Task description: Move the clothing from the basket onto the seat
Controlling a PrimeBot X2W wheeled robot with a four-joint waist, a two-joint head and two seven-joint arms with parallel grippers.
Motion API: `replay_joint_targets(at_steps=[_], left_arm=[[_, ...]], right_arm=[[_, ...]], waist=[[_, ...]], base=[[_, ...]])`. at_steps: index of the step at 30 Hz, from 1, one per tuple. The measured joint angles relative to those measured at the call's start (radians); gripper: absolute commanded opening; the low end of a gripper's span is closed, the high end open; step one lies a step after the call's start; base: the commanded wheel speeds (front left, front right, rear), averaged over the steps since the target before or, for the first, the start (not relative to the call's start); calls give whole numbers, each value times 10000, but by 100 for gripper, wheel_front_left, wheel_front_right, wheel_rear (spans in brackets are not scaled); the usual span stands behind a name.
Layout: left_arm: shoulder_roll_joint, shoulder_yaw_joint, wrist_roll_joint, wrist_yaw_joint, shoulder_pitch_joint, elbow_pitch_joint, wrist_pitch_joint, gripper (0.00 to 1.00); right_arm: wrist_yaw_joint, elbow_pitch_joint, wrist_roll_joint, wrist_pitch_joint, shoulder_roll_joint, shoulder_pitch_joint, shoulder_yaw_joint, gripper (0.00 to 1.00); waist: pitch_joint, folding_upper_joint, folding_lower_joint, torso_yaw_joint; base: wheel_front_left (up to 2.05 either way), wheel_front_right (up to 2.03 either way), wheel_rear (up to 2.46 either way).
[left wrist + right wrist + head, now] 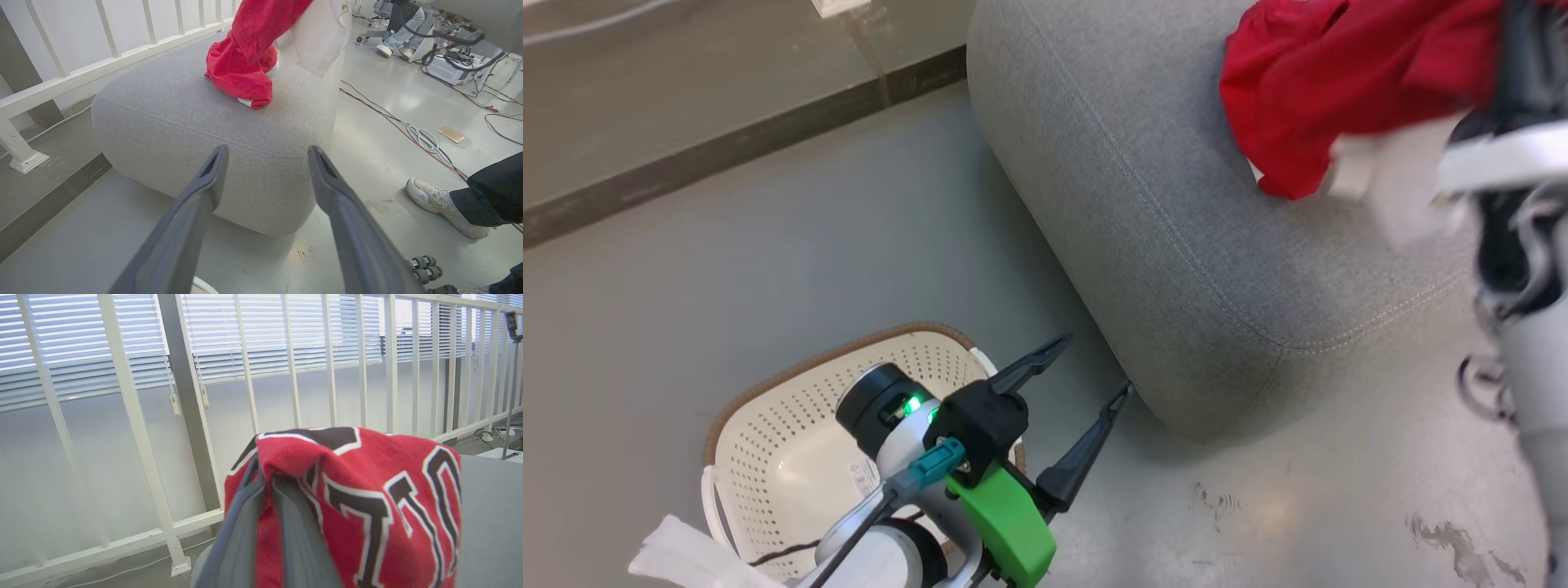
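Note:
My right gripper (265, 473) is shut on the clothing (367, 490), a red jersey with black-and-white lettering that drapes over its fingers (241, 522). The clothing (1307, 90) hangs from my right arm above the grey seat (1160, 204). In the left wrist view, the lower end of the clothing (245, 61) rests bunched on the seat (184, 106). The cream basket (792, 425) with a brown rim stands on the floor at the lower left; the part of its inside that I can see is bare. My left gripper (1094, 365) hovers over the basket's right edge, open and holding nothing, and its fingers (267, 153) point at the seat's near corner.
A white railing (61, 77) runs behind the seat. Cables (412, 130) trail over the grey floor to the seat's right. A person's shoe (437, 200) and dark trouser leg stand there too. More legs (400, 28) show further back.

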State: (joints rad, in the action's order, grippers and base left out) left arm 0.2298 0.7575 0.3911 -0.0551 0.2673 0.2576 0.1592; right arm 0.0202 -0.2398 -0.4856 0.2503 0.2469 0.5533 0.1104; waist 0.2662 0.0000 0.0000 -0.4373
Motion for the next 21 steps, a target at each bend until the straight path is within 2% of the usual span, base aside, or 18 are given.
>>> replay_joint_targets(at_steps=[8, 14, 21], left_arm=[[-46, 247, -33, -151, 277, 54, 222, 100], [-215, 318, -318, -165, 694, 134, 311, 100], [-213, 477, -472, -240, 1012, 176, 529, 100]], right_arm=[[0, -345, 12, 17, 734, 1839, -757, 0], [-10, -1070, 36, 44, 1384, 2823, -1012, 0], [-113, -2013, -63, -33, 1636, 3528, -1074, 0]], waist=[[435, 0, 0, 158], [814, 0, 0, 431], [1400, 0, 1, 755]], base=[[0, 0, 0], [0, 0, 0], [0, 0, 0]])
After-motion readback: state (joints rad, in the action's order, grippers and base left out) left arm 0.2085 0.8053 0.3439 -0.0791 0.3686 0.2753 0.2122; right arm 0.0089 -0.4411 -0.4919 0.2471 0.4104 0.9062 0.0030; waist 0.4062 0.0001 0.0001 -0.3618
